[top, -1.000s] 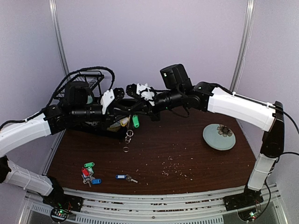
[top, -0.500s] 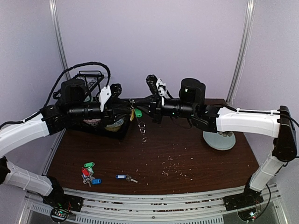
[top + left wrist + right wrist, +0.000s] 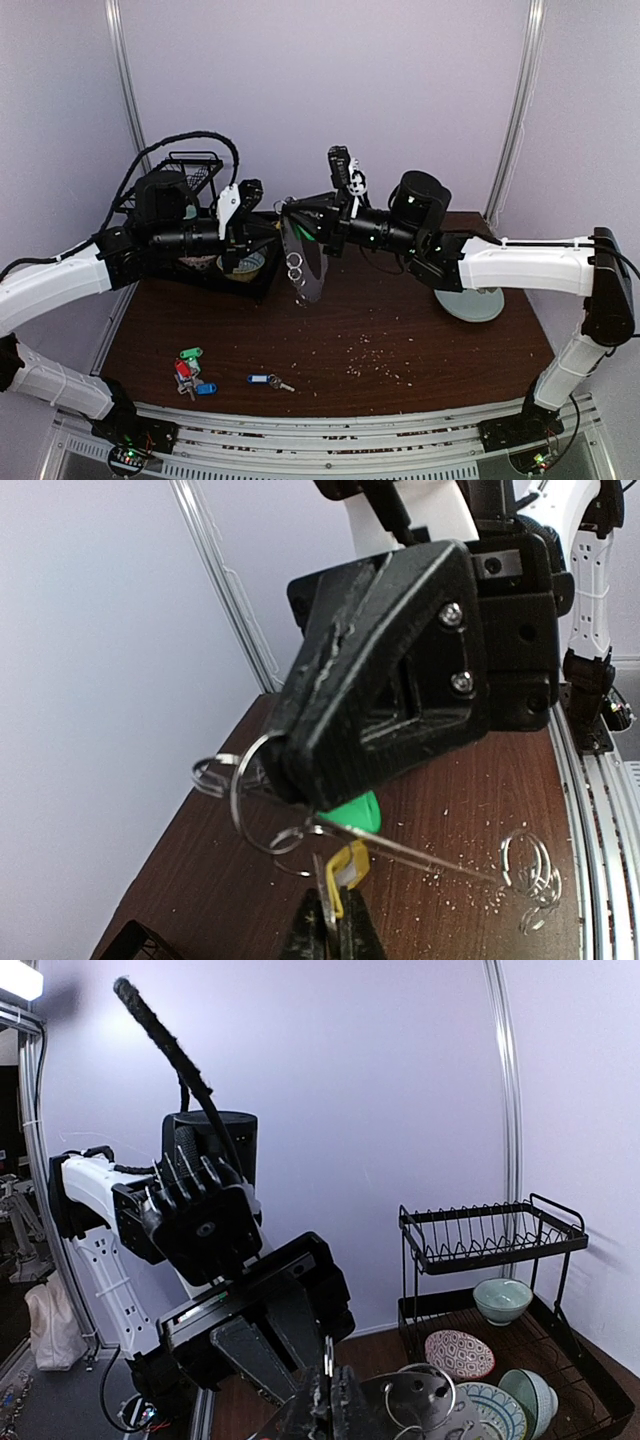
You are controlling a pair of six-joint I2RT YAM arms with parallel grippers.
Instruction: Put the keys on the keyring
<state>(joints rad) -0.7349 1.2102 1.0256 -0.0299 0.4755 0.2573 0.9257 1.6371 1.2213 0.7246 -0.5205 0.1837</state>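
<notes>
The keyring (image 3: 310, 272), a flat silver-grey oval with small wire rings (image 3: 295, 265), hangs above the table from my right gripper (image 3: 296, 214). In the right wrist view that gripper (image 3: 328, 1398) is shut on the keyring's thin rim, and the flat plate (image 3: 450, 1415) shows beside it. My left gripper (image 3: 268, 228) meets it tip to tip. In the left wrist view it (image 3: 331, 932) is shut on a yellow-tagged key (image 3: 350, 865), held under a wire ring (image 3: 255, 792) and a green tag (image 3: 352, 811). More keys lie on the table: a green, red and blue cluster (image 3: 189, 368) and a blue-tagged key (image 3: 268, 380).
A black dish rack (image 3: 196, 170) with bowls (image 3: 503, 1298) stands at the back left behind the left arm. A pale green plate (image 3: 470, 300) lies at the right. Crumbs are scattered over the brown table (image 3: 370, 350).
The right gripper has swung round and lifted the keyring, so its flat face now shows instead of hanging edge-on. Both grippers have stayed close together. The keys on the table have not moved.
</notes>
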